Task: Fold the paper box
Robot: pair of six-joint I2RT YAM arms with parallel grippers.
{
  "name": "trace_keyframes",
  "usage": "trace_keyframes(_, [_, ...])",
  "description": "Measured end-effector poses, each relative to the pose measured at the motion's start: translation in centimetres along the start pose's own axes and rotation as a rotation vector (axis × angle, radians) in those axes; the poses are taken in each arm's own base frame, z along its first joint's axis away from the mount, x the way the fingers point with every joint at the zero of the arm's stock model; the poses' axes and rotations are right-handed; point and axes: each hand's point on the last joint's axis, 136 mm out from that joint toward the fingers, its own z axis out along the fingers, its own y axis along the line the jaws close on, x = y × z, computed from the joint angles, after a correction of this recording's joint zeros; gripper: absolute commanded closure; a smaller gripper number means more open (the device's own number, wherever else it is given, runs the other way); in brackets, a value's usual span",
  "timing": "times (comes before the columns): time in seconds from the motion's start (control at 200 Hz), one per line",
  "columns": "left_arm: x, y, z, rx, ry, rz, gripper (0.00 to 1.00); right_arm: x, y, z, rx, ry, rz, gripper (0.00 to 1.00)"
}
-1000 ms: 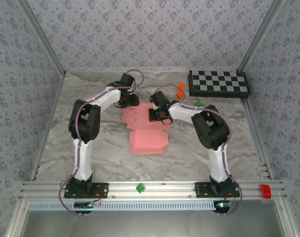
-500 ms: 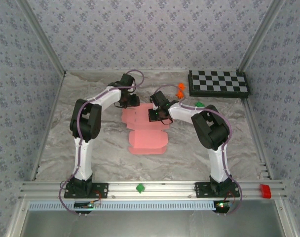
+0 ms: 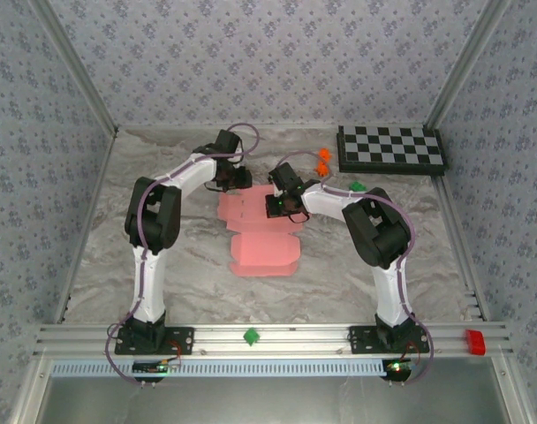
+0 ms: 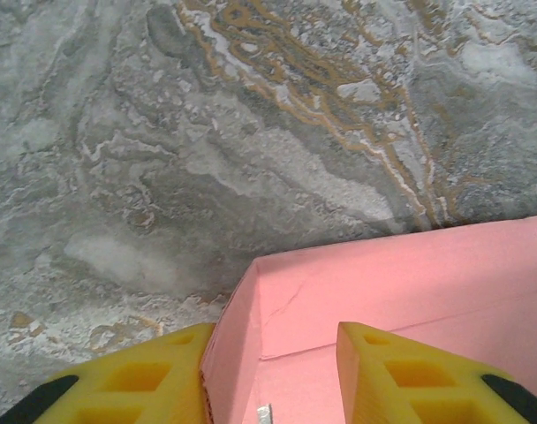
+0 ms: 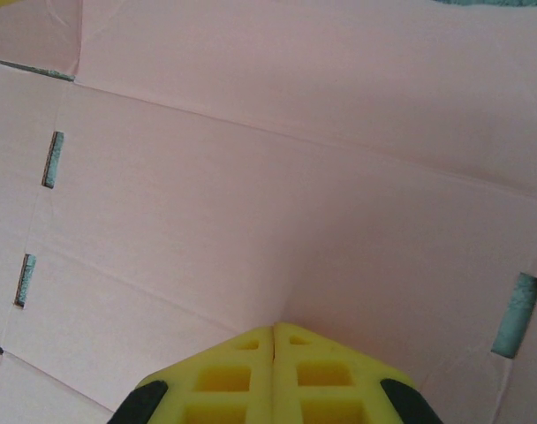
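Note:
The paper box point(image 3: 261, 237) is a pink card sheet lying mostly flat mid-table, with slots and creases. At its far left corner a side flap point(image 4: 229, 344) stands raised. My left gripper point(image 3: 237, 180) straddles that flap in the left wrist view point(image 4: 270, 340): the left finger point(image 4: 162, 371) touches the flap's outer face, the right finger point(image 4: 401, 371) is over the panel with a gap, so the jaws are open. My right gripper point(image 3: 283, 208) is shut, its joined tips point(image 5: 275, 329) pressed down on the box's pink panel point(image 5: 295, 177).
A black-and-white checkerboard point(image 3: 392, 148) lies at the back right. Two orange toys point(image 3: 322, 161) and a green toy point(image 3: 357, 186) sit near it. A green piece point(image 3: 250, 336) and a red block point(image 3: 475, 341) rest on the front rail. Patterned walls enclose the table.
My left gripper has edged slightly right toward the box's far left corner. The right arm and the sheet have not visibly moved.

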Motion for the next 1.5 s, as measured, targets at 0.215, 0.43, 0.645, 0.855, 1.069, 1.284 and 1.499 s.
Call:
trace_keyframes(0.215, [0.1, -1.0, 0.0, 0.055, 0.012, 0.01, 0.66, 0.0, 0.0, 0.0, -0.002, 0.002, 0.0, 0.94])
trace_keyframes(0.43, [-0.3, -2.2, -0.5, 0.108, 0.012, 0.014, 0.66, 0.0, 0.2, 0.1, -0.011, 0.003, 0.0, 0.94])
trace_keyframes(0.645, [-0.4, -2.5, -0.6, 0.127, 0.014, 0.015, 0.65, 0.1, 0.2, 0.1, -0.014, 0.005, 0.001, 0.94])
trace_keyframes(0.855, [-0.2, -2.5, -0.3, 0.128, 0.024, 0.013, 0.64, 0.1, 0.2, 0.1, -0.014, 0.005, 0.001, 0.94])
trace_keyframes(1.069, [-0.2, -2.4, -0.2, 0.126, 0.024, 0.013, 0.59, 0.1, 0.2, 0.1, -0.013, 0.005, 0.001, 0.94])
trace_keyframes(1.284, [0.5, -1.7, -1.6, 0.094, 0.005, 0.017, 0.55, 0.1, 0.2, 0.1, -0.014, 0.004, 0.011, 0.94])
trace_keyframes(1.499, [1.3, -1.1, -5.9, 0.056, -0.07, 0.026, 0.51, 0.1, 0.2, 0.0, -0.016, -0.002, 0.025, 0.94])
